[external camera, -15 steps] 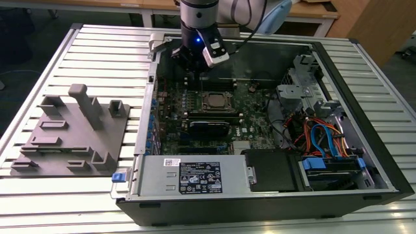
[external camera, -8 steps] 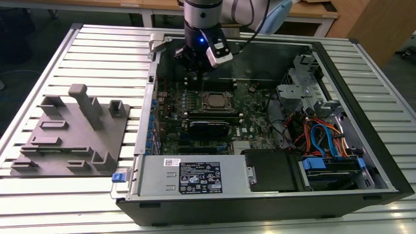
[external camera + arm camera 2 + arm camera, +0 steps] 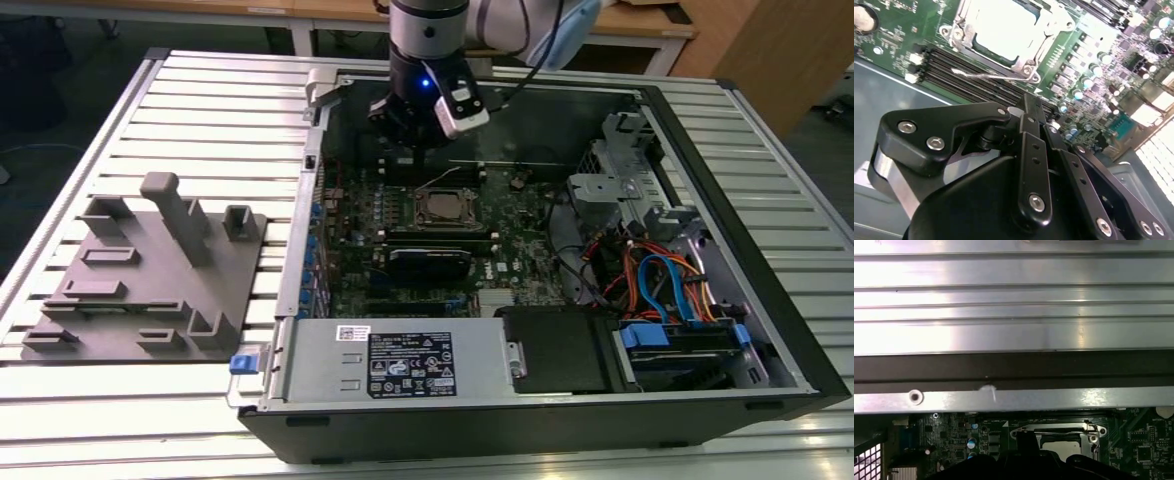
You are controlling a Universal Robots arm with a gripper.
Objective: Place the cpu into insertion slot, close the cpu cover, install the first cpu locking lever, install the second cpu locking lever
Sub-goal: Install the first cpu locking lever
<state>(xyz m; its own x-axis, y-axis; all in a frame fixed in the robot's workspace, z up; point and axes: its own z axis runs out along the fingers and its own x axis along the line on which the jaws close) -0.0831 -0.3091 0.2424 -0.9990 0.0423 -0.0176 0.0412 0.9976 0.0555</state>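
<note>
In the exterior view, the insertion slot sits mid-motherboard inside the open computer case. The cpu, a pale square, lies in it, and the silver cpu cover lies flat around it. One thin wire locking lever stands free beside the socket's edge, unlatched. It also rises just behind the socket in the exterior view as a locking lever. My gripper is shut with nothing in it and hovers close above that lever. In the exterior view the gripper hangs just behind the socket. The cpu cover also shows in the first wrist view.
Black memory slots run beside the socket. A power supply fills the case front, and drive bays with coloured cables fill the exterior view's right. A grey fixture plate lies on the slatted table at the exterior view's left. The case wall stands close.
</note>
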